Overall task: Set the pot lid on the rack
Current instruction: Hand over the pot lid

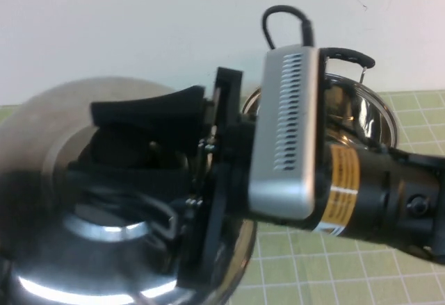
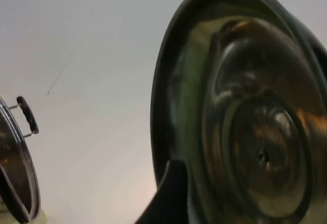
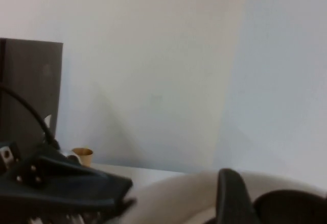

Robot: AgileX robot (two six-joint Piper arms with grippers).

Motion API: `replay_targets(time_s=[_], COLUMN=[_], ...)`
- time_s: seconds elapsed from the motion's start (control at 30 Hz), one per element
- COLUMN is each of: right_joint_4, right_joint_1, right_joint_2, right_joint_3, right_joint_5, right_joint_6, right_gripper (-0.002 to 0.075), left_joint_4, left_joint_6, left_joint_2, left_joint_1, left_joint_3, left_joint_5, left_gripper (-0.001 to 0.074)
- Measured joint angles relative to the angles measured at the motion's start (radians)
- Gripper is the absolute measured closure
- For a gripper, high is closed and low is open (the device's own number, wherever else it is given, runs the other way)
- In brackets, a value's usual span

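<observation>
The right gripper (image 1: 149, 162), arm raised level above the desk (image 1: 334, 270), has its fingers (image 1: 139, 107) clamped on the pot lid's (image 1: 49, 152) knob. The left gripper (image 2: 171, 198) sits beside the lid's underside; whether it is open, I cannot tell.

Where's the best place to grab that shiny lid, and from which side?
The black knob atop the pot lid, approached from its domed side: the smooth dome offers nothing else. The right gripper clasps it; the left gripper sits by the rim underneath.

Lab bench: green grid mat (image 1: 361, 263); bare white wall (image 1: 139, 20)
</observation>
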Motion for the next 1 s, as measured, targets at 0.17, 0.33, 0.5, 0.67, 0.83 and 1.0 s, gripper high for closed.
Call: replay_targets(time_s=[0.17, 0.33, 0.5, 0.67, 0.83, 1.0], right_joint_4=[0.005, 0.006, 0.014, 0.038, 0.04, 0.049], right_joint_1=[0.058, 0.058, 0.058, 0.057, 0.057, 0.059], right_joint_2=[0.005, 0.033, 0.069, 0.096, 0.099, 0.094], right_joint_3=[-0.031, -0.047, -0.047, -0.047, -0.047, -0.049], right_joint_5=[0.068, 0.051, -0.015, -0.101, -0.109, -0.181], right_joint_6=[-0.002, 0.0, 0.01, 0.026, 0.041, -0.011], right_gripper=[0.0383, 0.0383, 0.0383, 0.0383, 0.0377, 0.0201], left_joint_4=[0.028, 0.021, -0.013, -0.034, -0.043, 0.01], left_joint_6=[-0.036, -0.037, -0.002, 0.01, 0.022, 0.01], left_joint_2=[0.0, 0.0, 0.0, 0.0, 0.0, 0.002], left_joint_1=[0.0, 0.0, 0.0, 0.0, 0.0, 0.0], left_joint_3=[0.0, 0.0, 0.0, 0.0, 0.0, 0.002], left_joint_5=[-0.092, -0.184, -0.207, -0.237, -0.247, -0.189], left_gripper=[0.0066, 0.0312, 0.0594, 0.061, 0.0617, 0.0666])
